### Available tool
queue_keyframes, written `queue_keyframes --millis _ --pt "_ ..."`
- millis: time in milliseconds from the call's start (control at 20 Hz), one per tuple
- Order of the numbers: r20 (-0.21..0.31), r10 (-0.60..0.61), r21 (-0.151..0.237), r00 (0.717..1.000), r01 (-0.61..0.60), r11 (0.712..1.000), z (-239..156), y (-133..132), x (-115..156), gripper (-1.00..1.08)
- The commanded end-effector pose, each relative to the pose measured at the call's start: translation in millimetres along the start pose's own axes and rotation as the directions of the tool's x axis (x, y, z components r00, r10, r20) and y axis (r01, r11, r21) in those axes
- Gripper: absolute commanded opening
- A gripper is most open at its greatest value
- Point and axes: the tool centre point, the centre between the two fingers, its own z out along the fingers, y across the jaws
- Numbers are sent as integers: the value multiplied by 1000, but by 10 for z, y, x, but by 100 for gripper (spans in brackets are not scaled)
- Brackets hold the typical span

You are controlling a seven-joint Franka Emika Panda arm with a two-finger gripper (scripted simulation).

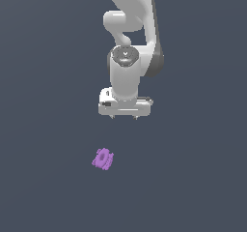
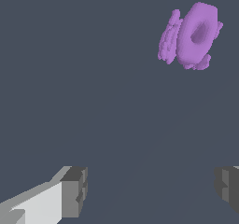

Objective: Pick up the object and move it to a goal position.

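There is one purple gear-like piece (image 1: 102, 158). There is one white robot arm (image 1: 132, 42), and it carries one hand (image 1: 124, 116).

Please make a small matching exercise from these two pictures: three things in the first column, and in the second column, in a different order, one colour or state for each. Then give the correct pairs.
Column one:
1. the purple piece
2. the gripper
3. the fingertips

Column two:
A. white body, open and holding nothing
B. bright purple, knobbly, with a hole in the middle
C. grey pads, set wide apart in the wrist view

Pairs: 1-B, 2-A, 3-C
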Motion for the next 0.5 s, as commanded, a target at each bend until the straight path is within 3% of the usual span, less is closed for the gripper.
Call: queue_keyframes --millis 0,450 --pt "-1 -6 -1 1000 6 1000 -8 -14 2 100" --pt "-16 -83 -14 996 83 996 -115 -187 30 100"
